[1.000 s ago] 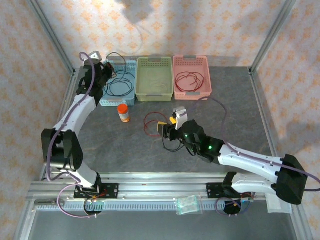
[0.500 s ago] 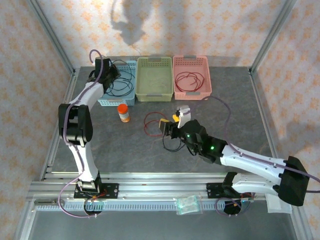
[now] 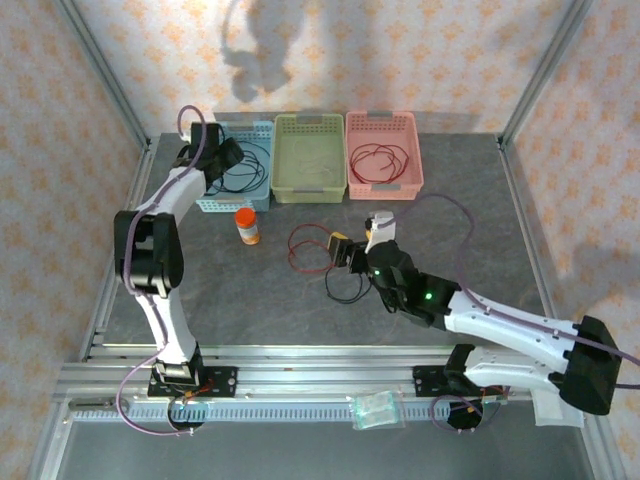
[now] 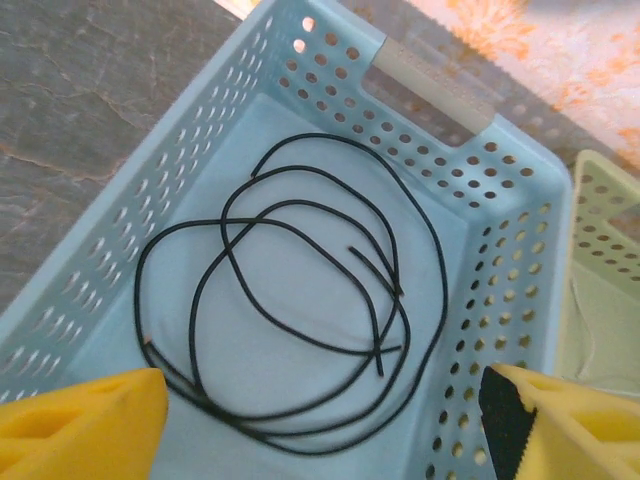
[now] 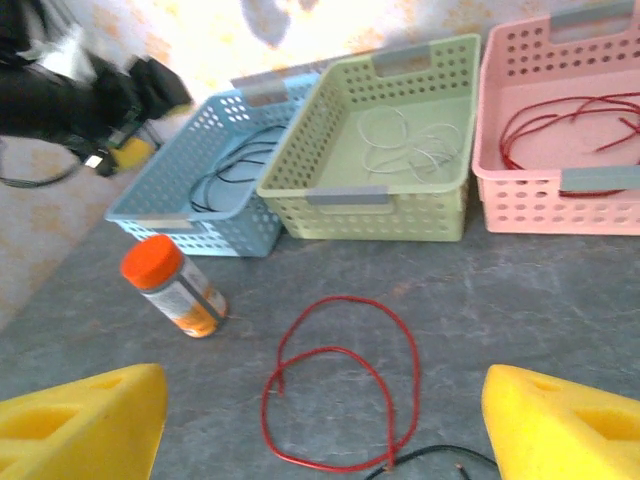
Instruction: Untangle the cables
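Three baskets stand in a row along the far edge of the table (image 3: 470, 200): blue basket (image 3: 232, 206) nearest the far-left corner, green basket (image 3: 310, 195) in the middle, pink basket (image 3: 385, 190) to its right, each just beside the next.

Contents and loose items:
- Black cable (image 4: 320, 136): coiled in several overlapping loops, flat on the floor of the blue basket.
- White cable (image 5: 410, 150): thin, loosely looped in the green basket.
- Dark red cable (image 5: 540, 117): looped in the pink basket.
- Red cable (image 5: 345, 298): loose loop on the bare table near its middle, on the near side of the green basket.
- Second black cable (image 5: 425, 452): on the table, meeting the near end of the red loop. Whether the two are entwined cannot be told.
- Orange-capped bottle (image 3: 247, 226): on the table close to the near side of the blue basket. It looks upright from above and tilted in the right wrist view.

Tools:
- Left gripper (image 4: 320, 415): above the blue basket, yellow pads (image 4: 80, 420) spread wide, nothing between them.
- Right gripper (image 5: 320, 420): high over the middle of the table, facing the red loop, pads (image 5: 85, 420) wide apart, holding nothing.
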Motion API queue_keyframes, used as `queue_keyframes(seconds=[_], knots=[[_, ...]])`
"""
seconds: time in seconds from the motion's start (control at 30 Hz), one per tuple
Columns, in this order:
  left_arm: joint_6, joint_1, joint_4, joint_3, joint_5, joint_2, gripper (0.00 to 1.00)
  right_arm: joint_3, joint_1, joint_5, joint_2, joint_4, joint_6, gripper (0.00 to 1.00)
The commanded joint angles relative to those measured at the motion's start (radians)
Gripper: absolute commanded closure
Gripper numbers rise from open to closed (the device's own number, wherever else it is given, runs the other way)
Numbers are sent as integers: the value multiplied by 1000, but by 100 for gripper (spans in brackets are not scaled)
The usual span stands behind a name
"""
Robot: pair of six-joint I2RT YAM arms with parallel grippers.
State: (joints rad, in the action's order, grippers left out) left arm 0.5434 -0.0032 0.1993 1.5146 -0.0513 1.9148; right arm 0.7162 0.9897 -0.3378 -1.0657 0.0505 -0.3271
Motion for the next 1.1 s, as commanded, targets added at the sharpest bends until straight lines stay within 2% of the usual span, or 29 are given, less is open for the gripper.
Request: queue_keyframes(seconds=[0.0, 0.1, 0.17, 0.2, 0.3, 0.37, 0.47, 0.57, 0.73, 0.9, 1.07], knots=[[-40, -52, -9, -29, 13, -136, 16, 49, 4, -68, -52, -106, -61, 14], [-77, -113, -26, -100, 34, -244, 17, 82, 5, -18, -88, -172, -68, 0], [-94, -150, -69, -182, 36, -330, 17, 103, 5, -2, -109, -219, -82, 0], [-104, -173, -84, -224, 35, -375, 17, 107, 5, -2, -109, -233, -83, 3], [-123, -236, -101, -333, 43, -489, 18, 148, -12, -15, -182, -329, -134, 26], [-125, -280, -93, -394, 69, -553, 17, 173, -34, 0, -220, -385, -165, 31], [-104, -353, -91, -483, 63, -644, 17, 183, -95, 98, -257, -432, -183, 41], [-96, -449, -100, -566, 88, -718, 17, 174, -167, 212, -271, -452, -184, 42], [-16, -586, -167, -705, 71, -782, 17, 166, -286, 392, -313, -486, -161, 52], [93, -739, -311, -846, 86, -768, 17, 167, -369, 447, -367, -517, -134, 56], [161, -839, -439, -913, 92, -687, 17, 214, -385, 432, -444, -582, -107, 57]])
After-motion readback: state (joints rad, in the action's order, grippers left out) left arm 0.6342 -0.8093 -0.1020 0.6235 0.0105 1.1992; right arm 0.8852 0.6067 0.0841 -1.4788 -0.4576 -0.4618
